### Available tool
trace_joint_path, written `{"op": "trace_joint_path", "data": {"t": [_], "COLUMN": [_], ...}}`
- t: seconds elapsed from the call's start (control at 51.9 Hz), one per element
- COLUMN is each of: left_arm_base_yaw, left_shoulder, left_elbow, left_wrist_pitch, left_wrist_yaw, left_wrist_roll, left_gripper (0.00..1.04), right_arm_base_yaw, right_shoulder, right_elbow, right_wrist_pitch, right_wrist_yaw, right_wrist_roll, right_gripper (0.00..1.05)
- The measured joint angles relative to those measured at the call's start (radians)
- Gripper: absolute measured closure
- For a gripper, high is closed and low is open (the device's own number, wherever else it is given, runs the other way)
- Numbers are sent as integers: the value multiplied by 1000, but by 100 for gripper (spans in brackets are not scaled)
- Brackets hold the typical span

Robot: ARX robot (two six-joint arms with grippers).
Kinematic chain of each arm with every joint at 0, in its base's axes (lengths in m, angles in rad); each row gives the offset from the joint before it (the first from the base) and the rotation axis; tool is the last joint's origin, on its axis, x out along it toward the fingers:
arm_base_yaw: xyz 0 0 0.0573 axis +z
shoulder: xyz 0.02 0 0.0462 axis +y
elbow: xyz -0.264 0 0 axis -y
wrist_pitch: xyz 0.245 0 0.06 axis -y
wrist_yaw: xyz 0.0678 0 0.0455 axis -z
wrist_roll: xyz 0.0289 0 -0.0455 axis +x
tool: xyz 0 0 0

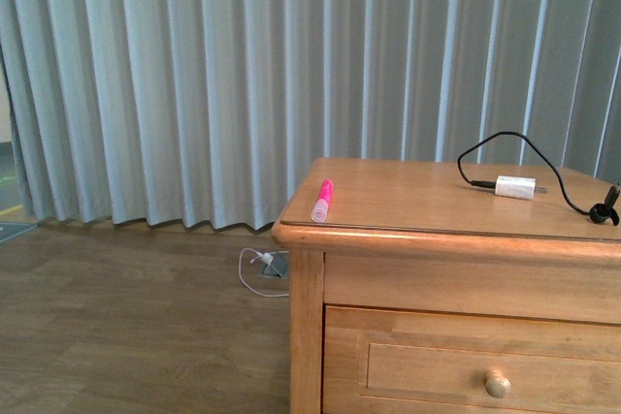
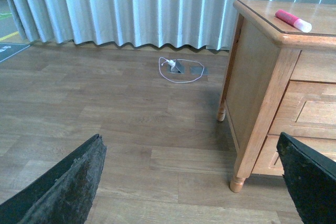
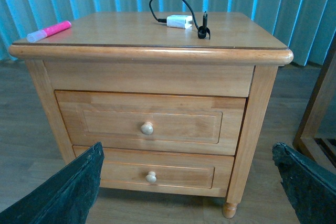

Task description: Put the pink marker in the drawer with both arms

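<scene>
We found the short, thick bright-pink plastic marker [image 1: 322, 200] lying flat near the left edge of the wooden nightstand surface [image 1: 427, 196], mid-frame in front view. Light, rigid, smooth, likely to roll; we judged a mid-barrel pinch across its width best. The light-brown wooden drawer [image 3: 105, 123] was shut. The left end effector [image 2: 189, 192] and right end effector [image 3: 186, 187] gaped wide, empty.

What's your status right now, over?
Left gripper and right gripper open, both empty. Pink marker lies on the cabinet top near its edge, untouched. Top drawer shut. Charger lies apart, nothing blocking.
</scene>
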Motion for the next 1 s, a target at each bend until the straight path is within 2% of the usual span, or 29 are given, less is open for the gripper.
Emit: {"op": "trace_joint_path", "data": {"t": [1.002], "left_arm_base_yaw": [0], "left_shoulder": [0], "left_elbow": [0], "left_wrist_pitch": [0], "left_wrist_yaw": [0], "left_wrist_roll": [0], "left_gripper": [6], "right_arm_base_yaw": [0], "right_shoulder": [0], "right_elbow": [0], "right_wrist_pitch": [0], "right_wrist_yaw": [0], "right_wrist_roll": [0], "right_gripper": [8]}}
